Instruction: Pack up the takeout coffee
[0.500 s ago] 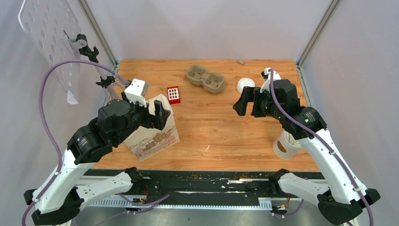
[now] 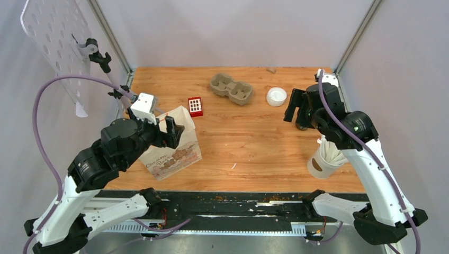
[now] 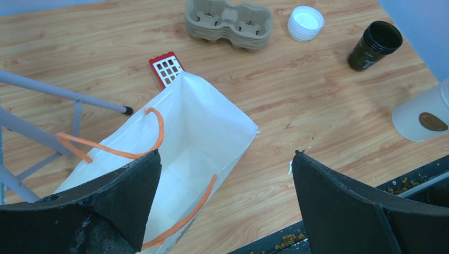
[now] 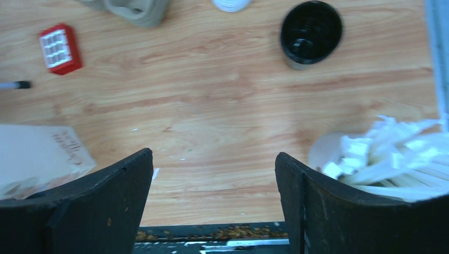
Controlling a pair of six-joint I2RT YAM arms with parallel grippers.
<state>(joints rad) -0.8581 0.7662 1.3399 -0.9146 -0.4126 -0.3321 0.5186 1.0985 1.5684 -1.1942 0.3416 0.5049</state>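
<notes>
- Left gripper (image 3: 225, 159): claw spread wide and pinching nothing, hanging over the open mouth of the white paper bag (image 2: 174, 153).
- The bag stood at the table's (image 2: 254, 143) left side, orange handles flopped over its rim, inside white and bare as far as we could see.
- Just beyond the bag lay a small red grid-faced block (image 2: 195, 106).
- Grey-brown pulp tray (image 2: 231, 89): toward the far edge, both wells unfilled.
- A stack of white round lids stood on the wood, right of the tray and apart from it.
- Takeout coffee cup (image 4: 311, 33): upright on the wood at far right, right of the lids and not touching them. Dark sides with a pale mark, black inside, mouth uncovered. We could not tell whether it held liquid.
- Right gripper (image 4: 213, 156): claw spread, holding nothing, raised above the table near the cup.
- Near right corner: white holder (image 2: 323, 161) crammed with white sticks.
</notes>
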